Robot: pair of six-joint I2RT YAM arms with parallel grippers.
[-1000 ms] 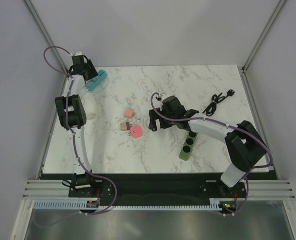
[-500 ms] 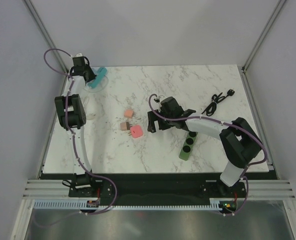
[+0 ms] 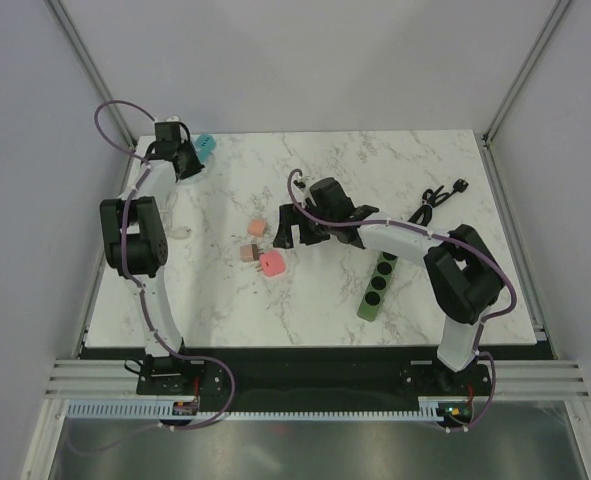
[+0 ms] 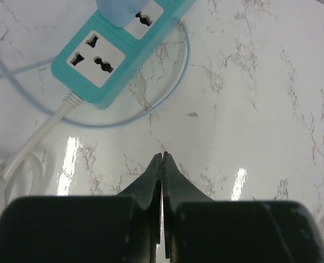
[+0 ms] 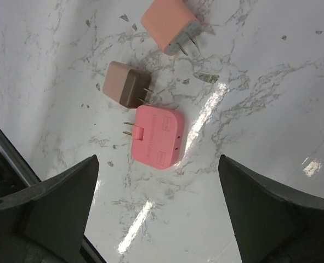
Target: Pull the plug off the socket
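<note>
Clearly, the pale blue plug (image 4: 118, 10) sits seated in the teal power strip (image 4: 104, 57) at the far left corner of the marble table (image 4: 249, 109); the left wrist view cuts off its upper part. The left gripper (image 4: 162, 158) hangs over bare marble near the strip, apart from it, fingers pressed together on nothing. The right gripper (image 3: 291, 228) is spread wide above a pink adapter (image 5: 156, 137), a brown adapter (image 5: 126, 85) and a peach adapter (image 5: 170, 24).
</note>
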